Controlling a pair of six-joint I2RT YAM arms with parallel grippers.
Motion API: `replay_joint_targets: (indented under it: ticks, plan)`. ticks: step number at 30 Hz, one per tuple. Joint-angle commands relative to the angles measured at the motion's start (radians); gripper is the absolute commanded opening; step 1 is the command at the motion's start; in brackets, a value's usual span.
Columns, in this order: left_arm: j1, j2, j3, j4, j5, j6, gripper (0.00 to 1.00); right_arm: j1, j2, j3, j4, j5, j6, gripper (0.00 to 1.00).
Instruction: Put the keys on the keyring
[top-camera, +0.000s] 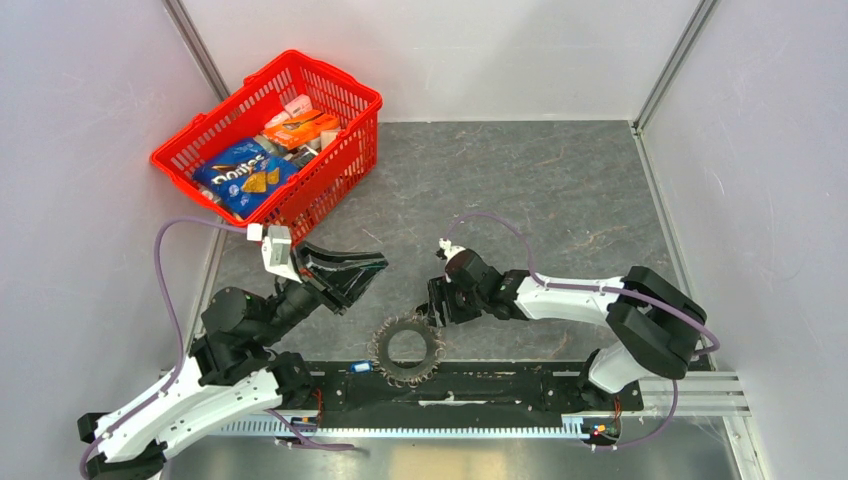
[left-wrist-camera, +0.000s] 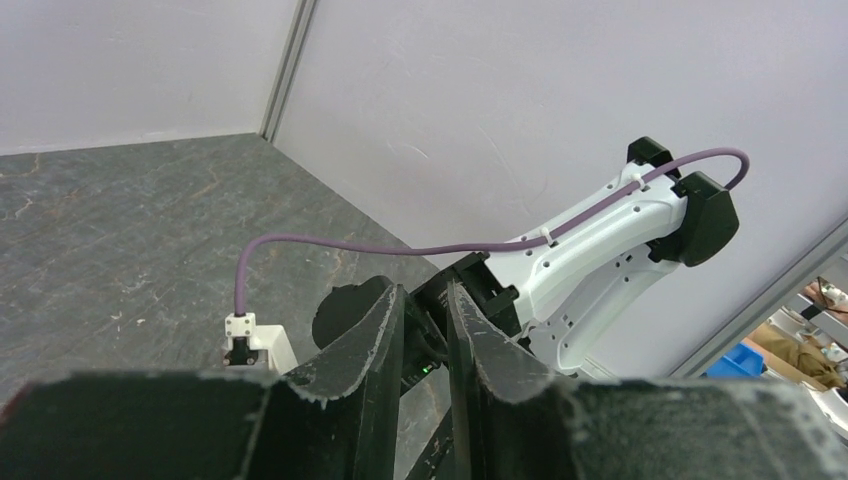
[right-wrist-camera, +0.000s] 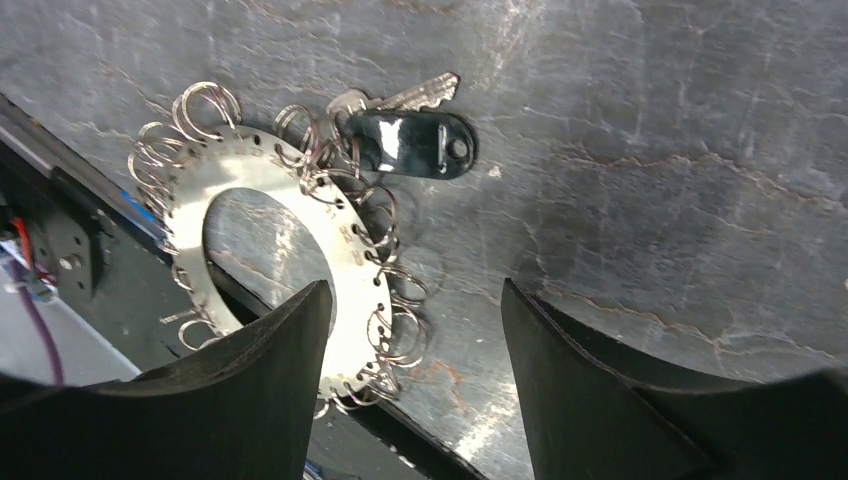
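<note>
On your grey tabletop (top-camera: 560, 200), the red basket (top-camera: 335, 165) sits at the back left. Your left fingers (left-wrist-camera: 385, 340) hang raised, parted only a crack, holding nothing. Your right fingers (right-wrist-camera: 270, 370) stand wide and empty above the keyring (right-wrist-camera: 250, 168) (a flat metal disc rimmed with wire loops) by the near edge. A silver key (right-wrist-camera: 425, 92) with a dark tag (right-wrist-camera: 405, 142) lies touching its rim.

Bright, even light, with glare on the ringed metal disc (right-wrist-camera: 232, 176) and soft shadows.
</note>
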Motion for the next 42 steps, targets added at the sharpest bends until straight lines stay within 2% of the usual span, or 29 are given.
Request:
replay_joint_targets:
  ticks: [1,10,15,19,24,28,32,37,42]
  plan:
    - [0.001,0.019,0.02,0.002,0.002,0.012,0.29,0.006,0.029,-0.012,0.085,0.017,0.032,0.71]
    - [0.0,0.018,0.019,0.002,-0.003,0.011,0.29,0.024,0.122,0.009,0.147,-0.051,0.064,0.68]
    - [0.001,0.015,0.016,0.001,-0.006,0.014,0.28,0.032,0.157,0.005,0.164,-0.056,0.088,0.61]
    - [0.0,0.013,0.014,0.001,-0.006,0.013,0.29,0.031,0.161,-0.007,0.155,-0.046,0.092,0.38]
    - [0.0,0.014,0.01,0.001,-0.01,0.014,0.29,0.031,0.164,-0.029,0.146,-0.017,0.101,0.01]
    - [0.0,0.019,0.011,0.005,-0.008,0.013,0.29,0.029,0.141,-0.031,0.122,0.062,0.106,0.0]
    - [0.001,0.022,0.015,0.004,-0.006,0.015,0.29,-0.024,0.038,-0.051,0.056,0.165,0.093,0.0]
    - [0.001,0.029,0.015,0.008,-0.004,0.018,0.29,-0.158,-0.104,-0.053,-0.043,0.183,0.018,0.0]
    - [0.0,0.041,0.009,0.023,0.0,0.019,0.28,-0.242,-0.151,-0.037,-0.102,0.177,-0.035,0.0]
